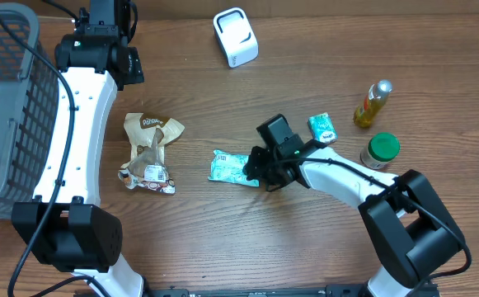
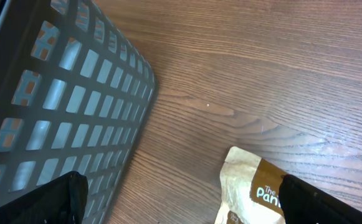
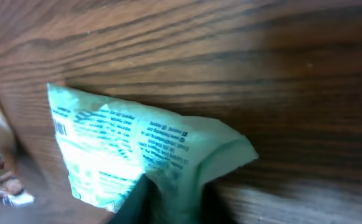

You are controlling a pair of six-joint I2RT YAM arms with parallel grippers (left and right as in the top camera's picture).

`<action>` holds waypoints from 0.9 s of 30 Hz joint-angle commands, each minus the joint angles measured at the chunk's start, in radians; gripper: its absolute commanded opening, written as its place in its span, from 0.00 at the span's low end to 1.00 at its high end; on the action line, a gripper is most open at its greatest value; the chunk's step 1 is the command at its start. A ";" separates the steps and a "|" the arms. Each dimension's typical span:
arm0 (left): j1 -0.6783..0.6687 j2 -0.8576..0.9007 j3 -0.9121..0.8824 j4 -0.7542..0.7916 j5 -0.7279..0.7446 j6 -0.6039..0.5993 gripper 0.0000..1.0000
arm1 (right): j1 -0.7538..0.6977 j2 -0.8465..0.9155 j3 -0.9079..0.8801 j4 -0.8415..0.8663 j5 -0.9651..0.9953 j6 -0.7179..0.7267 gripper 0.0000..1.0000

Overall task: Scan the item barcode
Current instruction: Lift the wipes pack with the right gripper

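The teal packet [image 1: 228, 167] lies flat on the counter [image 1: 223, 239], well toward the robot from the white scanner [image 1: 235, 37]. The right gripper [image 1: 255, 169] sits at the packet's edge, its jaws clamped on a puckered corner. The left gripper [image 2: 187, 198] hangs to the scanner's left, beside the grey basket [image 1: 8, 107], jaws wide apart. A crumpled brown bag [image 1: 150, 153] lies left of the scanner and nearer the robot. 1 bottle [image 1: 373, 103] and 1 green-lidded jar [image 1: 380, 150] stand to the scanner's right.
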 commanded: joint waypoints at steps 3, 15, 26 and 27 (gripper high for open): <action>-0.005 -0.019 0.016 0.001 -0.013 0.008 1.00 | -0.073 0.001 -0.005 0.010 -0.208 -0.213 0.04; -0.005 -0.019 0.016 0.001 -0.013 0.008 1.00 | -0.164 -0.190 -0.005 -0.035 -0.418 -0.484 0.03; -0.005 -0.019 0.016 0.001 -0.013 0.008 0.99 | -0.164 -0.235 -0.005 -0.065 -0.418 -0.499 0.04; -0.005 -0.019 0.016 0.001 -0.013 0.008 1.00 | -0.164 -0.235 -0.005 -0.065 -0.417 -0.499 0.04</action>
